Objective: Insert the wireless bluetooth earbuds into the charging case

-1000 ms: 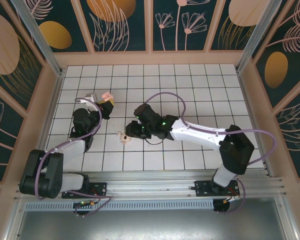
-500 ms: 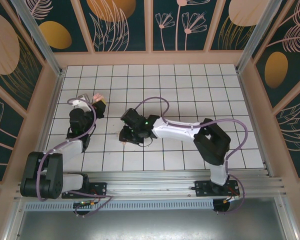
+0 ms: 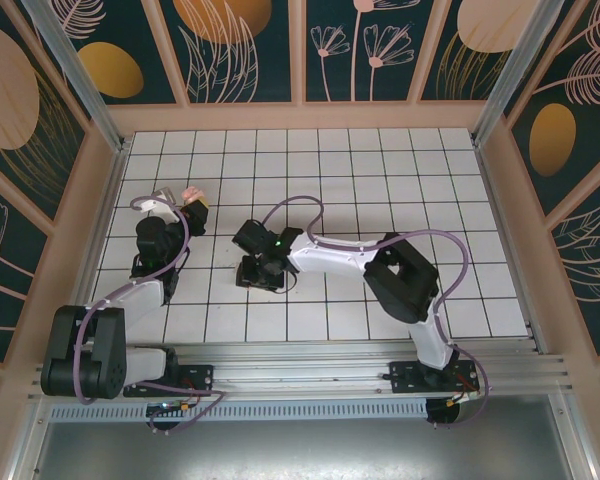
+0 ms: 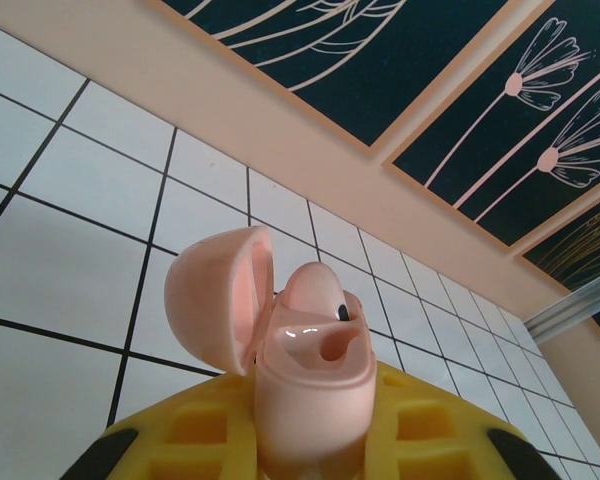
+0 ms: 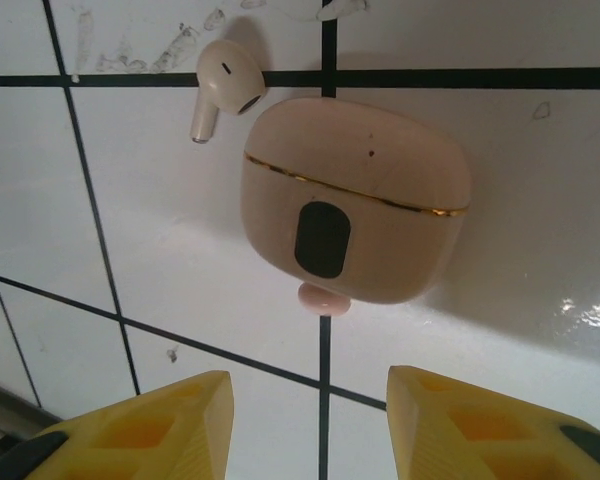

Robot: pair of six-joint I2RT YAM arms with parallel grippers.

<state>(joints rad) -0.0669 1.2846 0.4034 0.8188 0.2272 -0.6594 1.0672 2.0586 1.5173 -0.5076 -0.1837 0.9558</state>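
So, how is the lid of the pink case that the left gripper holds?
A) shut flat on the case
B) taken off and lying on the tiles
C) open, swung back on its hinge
C: in the left wrist view the lid stands swung back to one side of the charging case, joined to it at the hinge, while the left gripper grips the case body.

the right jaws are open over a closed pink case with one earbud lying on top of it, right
One thing is off: the earbud lies on the tile beside the closed pink case, not on top of it. The right wrist view shows this.
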